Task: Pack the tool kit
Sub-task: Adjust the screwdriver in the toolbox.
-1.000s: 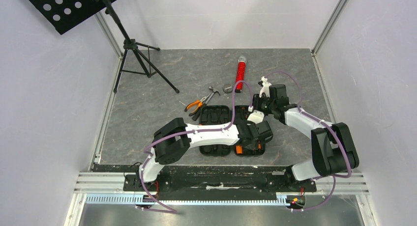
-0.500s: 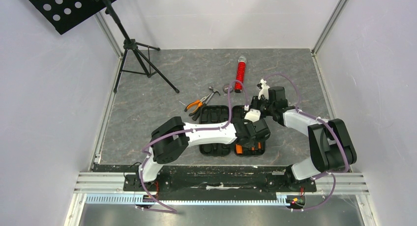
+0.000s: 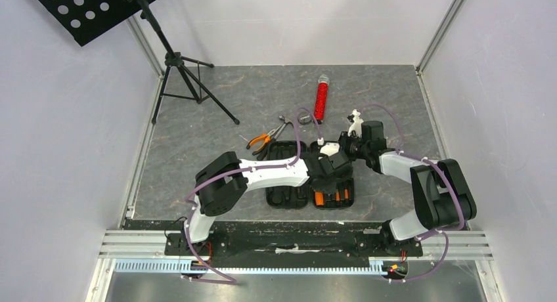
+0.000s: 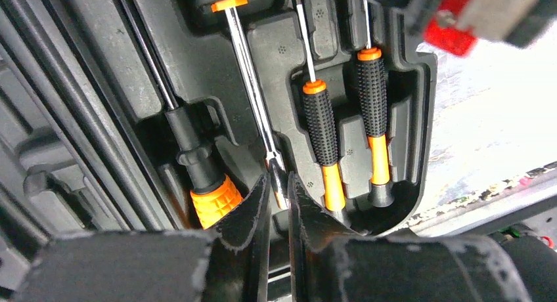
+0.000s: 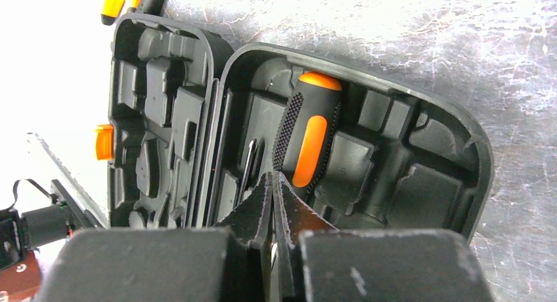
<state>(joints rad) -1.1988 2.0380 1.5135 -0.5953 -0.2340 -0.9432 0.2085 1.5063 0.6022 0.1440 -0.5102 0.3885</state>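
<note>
The black tool kit case (image 3: 287, 198) lies open at the table's middle, orange latch (image 5: 103, 142) on its left half. My left gripper (image 3: 326, 171) reaches over the right half, jaws closed on the tip of a long screwdriver's (image 4: 253, 85) steel shaft. My left gripper (image 4: 278, 180) has two small orange-and-black screwdrivers (image 4: 322, 128) seated in slots beside it. My right gripper (image 5: 272, 177) is shut with nothing in it, its tips against the base of a fat screwdriver handle (image 5: 309, 134) lying in the case (image 5: 433, 184). From above, the right gripper (image 3: 337, 151) sits at the case's far edge.
Orange-handled pliers (image 3: 259, 141) and a hammer (image 3: 282, 125) lie on the table just behind the case, with a small grey round piece (image 3: 304, 117). A red tube (image 3: 321, 95) lies further back. A black tripod (image 3: 187, 75) stands at the back left.
My left gripper turned a little over the case and its jaws narrowed onto the shaft. My right gripper moved down at the case's edge and shut.
</note>
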